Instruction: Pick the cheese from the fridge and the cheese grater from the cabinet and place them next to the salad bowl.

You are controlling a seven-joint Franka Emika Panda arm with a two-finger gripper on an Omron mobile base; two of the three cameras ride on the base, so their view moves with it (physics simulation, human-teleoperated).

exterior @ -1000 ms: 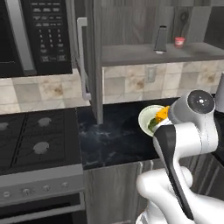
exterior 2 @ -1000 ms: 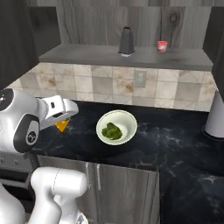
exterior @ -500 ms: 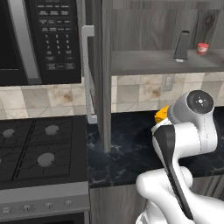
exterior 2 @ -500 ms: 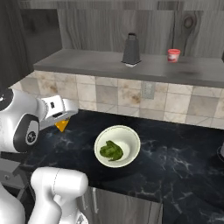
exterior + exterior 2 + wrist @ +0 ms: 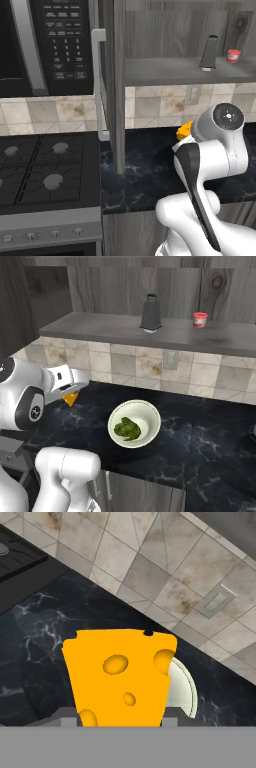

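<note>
One of the two wanted things is already in hand: the gripper (image 5: 71, 397) is clenched on the cheese (image 5: 120, 679), whose orange wedge with its paler holes sits right in front of the hand camera, sticking out past the fingers. From the right base camera the wedge pokes out below the white hand, held above the dark marble counter (image 5: 200, 441) and not touching it.

Just beyond the cheese, at about 3 o'clock in the hand view, the pale rim of the salad bowl (image 5: 181, 684) peeps out. In the right base view the salad bowl (image 5: 134, 423) stands on the counter with green leaves inside, near the gripper at roughly 4 o'clock from it, but apart from it.

Farther back runs the tiled wall, and above it the open cabinet (image 5: 125, 328). On its shelf the cheese grater (image 5: 150, 313) stands upright, with a small red-and-white cup (image 5: 200, 319) well to its right.

The step in hand looks like carrying the cheese to its place by the bowl. The next move would call for lowering the wedge to bare counter just beside the bowl, not into it, then letting go. Fetching the grater from the shelf is still to come.
</note>
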